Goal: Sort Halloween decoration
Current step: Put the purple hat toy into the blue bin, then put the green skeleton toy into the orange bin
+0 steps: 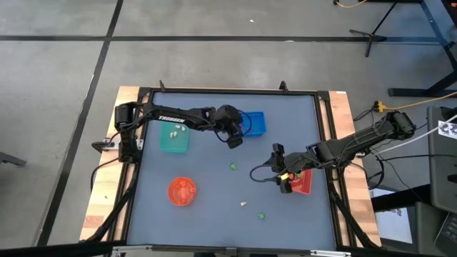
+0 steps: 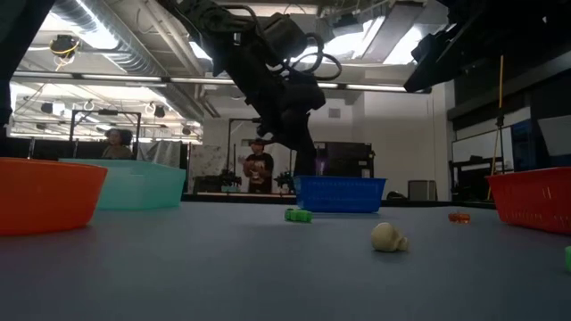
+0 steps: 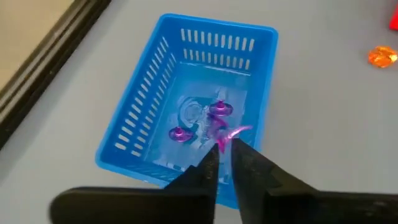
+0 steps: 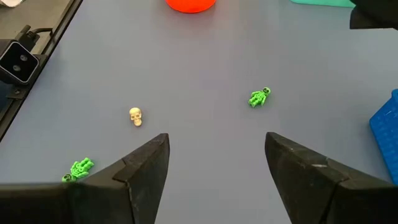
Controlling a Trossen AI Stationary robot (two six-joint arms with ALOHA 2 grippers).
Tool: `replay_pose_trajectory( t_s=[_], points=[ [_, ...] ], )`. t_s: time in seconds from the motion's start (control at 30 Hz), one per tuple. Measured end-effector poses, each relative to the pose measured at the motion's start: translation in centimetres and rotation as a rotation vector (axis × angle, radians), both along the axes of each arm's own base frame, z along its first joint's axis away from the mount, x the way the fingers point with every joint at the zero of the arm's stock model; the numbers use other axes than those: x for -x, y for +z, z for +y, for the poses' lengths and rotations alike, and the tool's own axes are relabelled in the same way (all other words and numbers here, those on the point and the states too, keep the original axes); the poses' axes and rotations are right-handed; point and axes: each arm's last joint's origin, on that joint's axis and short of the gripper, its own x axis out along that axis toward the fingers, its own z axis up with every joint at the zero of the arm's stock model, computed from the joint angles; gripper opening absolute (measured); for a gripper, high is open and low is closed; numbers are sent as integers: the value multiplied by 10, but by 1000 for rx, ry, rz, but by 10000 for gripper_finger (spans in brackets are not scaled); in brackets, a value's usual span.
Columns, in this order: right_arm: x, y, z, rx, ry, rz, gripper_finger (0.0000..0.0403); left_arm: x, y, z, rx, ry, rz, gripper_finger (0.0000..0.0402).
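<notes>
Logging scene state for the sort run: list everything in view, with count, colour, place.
blue tray: 1, blue, far centre; holds two purple trinkets
teal tray: 1, teal, far left; white bits inside
red tray: 1, red, right
bowl: 1, orange, near left
green trinkets: 2 loose, mid table and near edge
skull: 1, cream, near centre
orange trinket: 1, near red tray
left gripper: fingers shut on purple trinket, over blue tray
right gripper: fingers open, by red tray

Left pincer [image 3: 225,151] pinched nearly closed on a purple trinket [image 3: 229,134], right pincer [image 4: 216,155] spread wide, hovering high.
</notes>
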Motion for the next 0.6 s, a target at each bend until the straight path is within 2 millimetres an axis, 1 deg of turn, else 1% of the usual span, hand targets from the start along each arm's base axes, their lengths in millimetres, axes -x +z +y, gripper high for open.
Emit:
replay_pose_trajectory(
  t_s=[0.2, 0.3, 0.4, 0.5, 0.6],
  points=[
    [0, 0, 0, 0, 0, 0, 264, 1, 1, 3, -75, 73, 16, 92],
    [0, 0, 0, 0, 0, 0, 264, 1, 1, 3, -86, 85, 19, 116],
    [0, 0, 0, 0, 0, 0, 264, 1, 1, 3, -85, 77, 20, 126],
    [0, 0, 0, -1, 0, -1, 264, 1, 4, -2, -87, 10, 22, 128],
    [-3, 1, 1, -9, 0, -25, 264, 4, 17, -12, -109, -39, 12, 128]
  ],
)
